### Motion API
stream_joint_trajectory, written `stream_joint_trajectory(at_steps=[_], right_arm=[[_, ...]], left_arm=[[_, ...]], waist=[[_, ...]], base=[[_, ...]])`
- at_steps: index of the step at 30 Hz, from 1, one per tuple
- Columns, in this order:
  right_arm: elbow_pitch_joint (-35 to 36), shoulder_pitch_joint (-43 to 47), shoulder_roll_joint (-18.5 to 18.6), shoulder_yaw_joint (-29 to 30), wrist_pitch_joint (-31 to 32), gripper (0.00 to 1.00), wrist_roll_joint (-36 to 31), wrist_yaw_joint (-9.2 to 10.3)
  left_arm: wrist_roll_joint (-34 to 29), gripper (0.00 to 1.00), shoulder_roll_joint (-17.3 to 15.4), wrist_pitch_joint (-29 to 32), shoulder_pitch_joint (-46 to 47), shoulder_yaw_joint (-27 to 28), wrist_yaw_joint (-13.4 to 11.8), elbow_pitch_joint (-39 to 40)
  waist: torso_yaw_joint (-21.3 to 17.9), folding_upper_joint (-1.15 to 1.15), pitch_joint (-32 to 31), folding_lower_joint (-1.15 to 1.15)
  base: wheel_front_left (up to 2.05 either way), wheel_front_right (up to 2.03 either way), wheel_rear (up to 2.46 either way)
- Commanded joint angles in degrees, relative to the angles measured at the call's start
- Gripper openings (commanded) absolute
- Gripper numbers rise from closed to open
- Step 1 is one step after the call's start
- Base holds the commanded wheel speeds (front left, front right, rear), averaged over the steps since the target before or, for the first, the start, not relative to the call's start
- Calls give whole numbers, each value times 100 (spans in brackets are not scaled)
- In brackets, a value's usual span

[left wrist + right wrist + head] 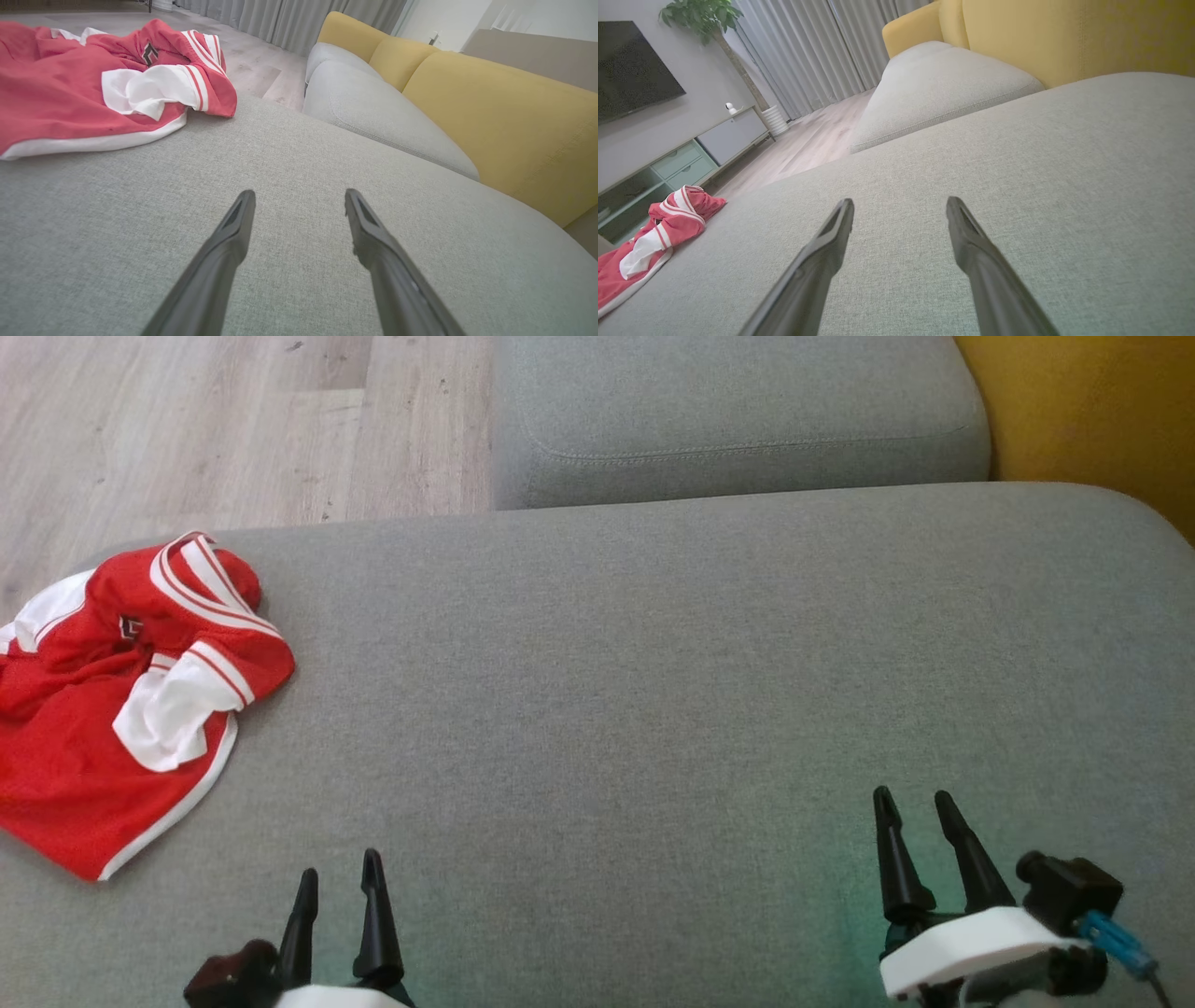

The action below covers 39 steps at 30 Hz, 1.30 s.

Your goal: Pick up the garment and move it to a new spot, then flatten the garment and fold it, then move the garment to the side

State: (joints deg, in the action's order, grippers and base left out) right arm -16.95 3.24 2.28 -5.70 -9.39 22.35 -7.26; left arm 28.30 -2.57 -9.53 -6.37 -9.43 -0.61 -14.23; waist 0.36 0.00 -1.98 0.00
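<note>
At nine o'clock on the grey fabric cushion (653, 691) lies the crumpled red-and-white mesh garment (84, 747), not yet picked, so the left gripper (340, 863) and the right gripper (913, 793) stand empty, fingers spread.

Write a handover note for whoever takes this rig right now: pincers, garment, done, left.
Pincers: left pincer open, empty; right pincer open, empty. Both are above bare seat cushion.
Things: red and white garment lies crumpled at the cushion's left edge, nearer the left pincer, with neither pincer touching it.
Done: nothing, by the look of it.
Left: pick up, move to a new spot, flatten, fold, set aside.
</note>
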Motion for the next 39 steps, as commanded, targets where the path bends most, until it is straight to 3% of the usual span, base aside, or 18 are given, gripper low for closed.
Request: stream_joint_trajectory(at_steps=[1,28,39], right_arm=[[190,-139,49,-168,-122,100,-254,-19],[129,-116,60,-461,-561,100,-2074,-23],[68,-141,60,-429,-561,100,-2018,-23]], left_arm=[[-235,100,-35,-109,143,75,-63,178],[-1750,100,-50,-546,-15,-41,-328,72],[-1628,100,-47,-547,2,-1,-364,18]], waist=[[1,0,-2,0],[20,0,-34,0],[22,0,-44,0]], base=[[0,0,0],[0,0,0],[0,0,0]])
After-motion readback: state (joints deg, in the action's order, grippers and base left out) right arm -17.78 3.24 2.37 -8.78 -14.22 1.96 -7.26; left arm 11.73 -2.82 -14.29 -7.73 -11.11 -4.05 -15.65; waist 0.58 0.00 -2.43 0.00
